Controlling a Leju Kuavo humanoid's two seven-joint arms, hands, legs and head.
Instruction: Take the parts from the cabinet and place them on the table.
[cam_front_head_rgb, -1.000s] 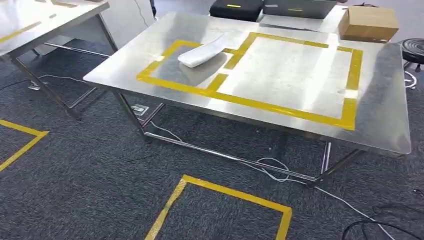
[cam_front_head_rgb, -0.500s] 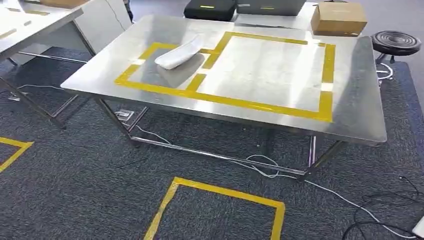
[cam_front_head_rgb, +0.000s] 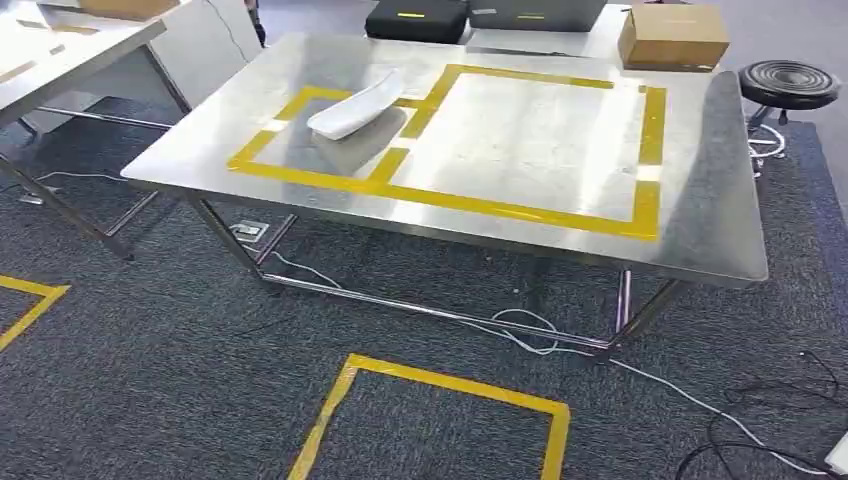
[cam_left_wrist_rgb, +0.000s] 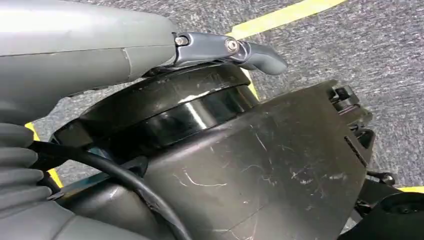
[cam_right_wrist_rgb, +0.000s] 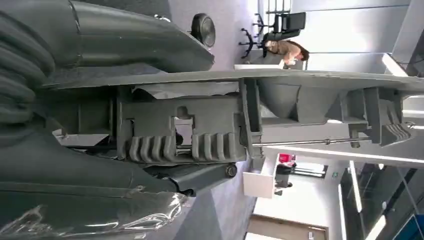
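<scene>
On the steel table (cam_front_head_rgb: 700, 230) ahead, 1 white part (cam_front_head_rgb: 355, 105) lies inside the smaller yellow-taped box. The whole head view has slid sideways over the last second, so the robot is squaring up to the table. The right hand (cam_right_wrist_rgb: 75, 100) grips a long grey moulded part (cam_right_wrist_rgb: 310, 95) between thumb and fingers, probably the next to set down, while the left hand (cam_left_wrist_rgb: 100, 45) hangs low and I cannot tell how its fingers lie

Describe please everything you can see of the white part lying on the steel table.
The white part is a long, shallow, curved shell, smooth and plastic-looking, with a raised rim. It lies slantwise on the steel table, inside the smaller yellow tape rectangle, one end reaching over the far tape strip toward the back of the table. Nothing else touches it; the tabletop reflects it.
</scene>
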